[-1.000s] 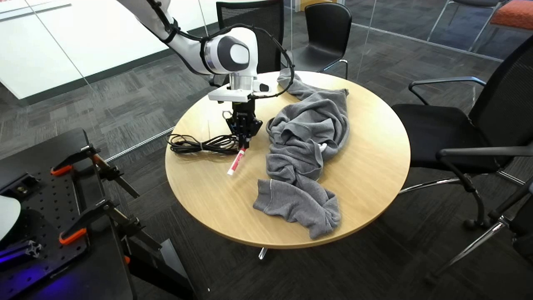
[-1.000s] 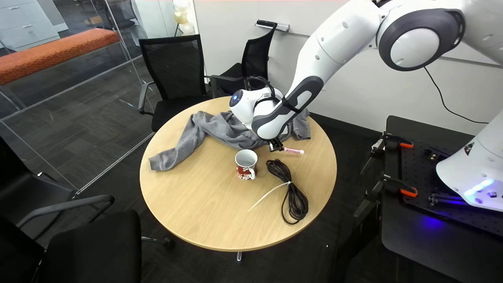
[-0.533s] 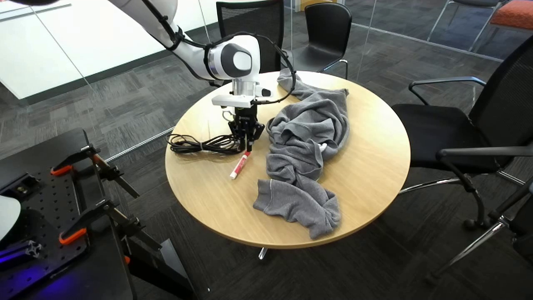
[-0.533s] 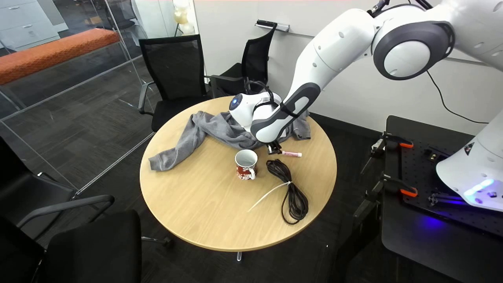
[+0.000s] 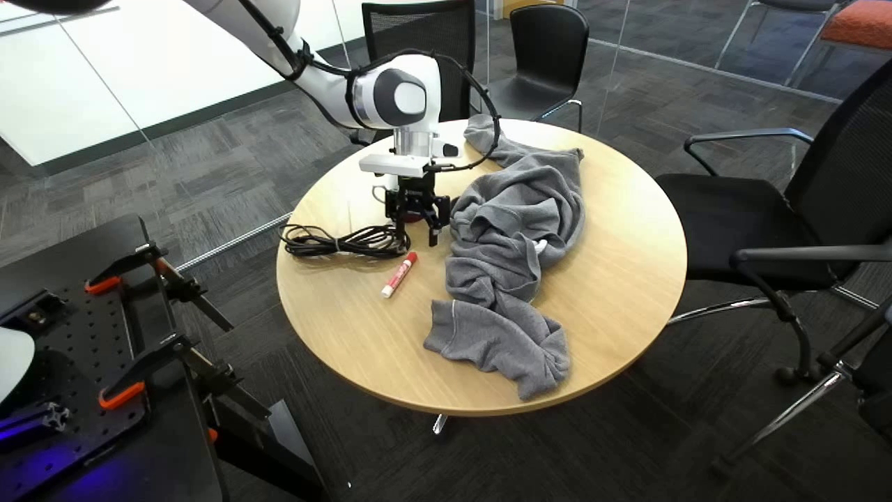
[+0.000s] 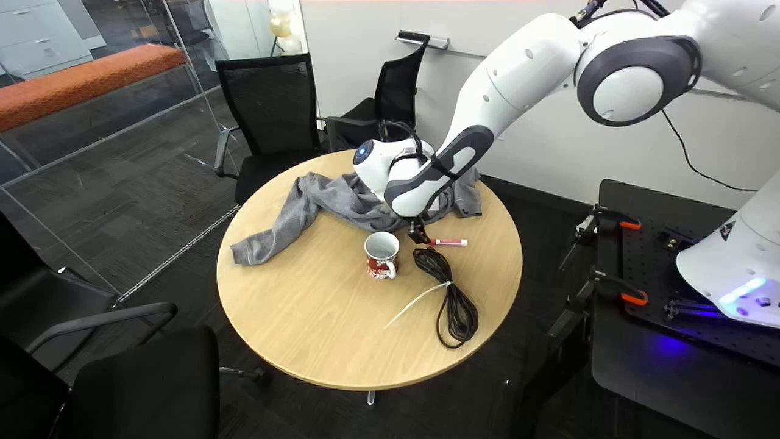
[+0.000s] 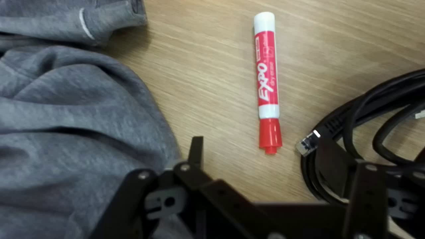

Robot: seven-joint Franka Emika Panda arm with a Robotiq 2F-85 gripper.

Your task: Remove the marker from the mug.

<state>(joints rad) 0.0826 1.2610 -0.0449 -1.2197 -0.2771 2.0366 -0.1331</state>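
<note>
My gripper [image 5: 417, 236], jaws spread wide and holding nothing, hangs above the table [image 6: 317, 317], where, in an exterior view, the marker [image 6: 450, 242] lies right of the mug [image 6: 382, 262], just beyond the cable [image 6: 461, 308].

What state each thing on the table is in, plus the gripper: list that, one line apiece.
Gripper: open, holding nothing.
Mug: upright, nothing seen inside.
Marker: capped, lying loose on the table.
Cable: coiled and tied.
Grey cloth: rumpled, not neatly folded.
</note>
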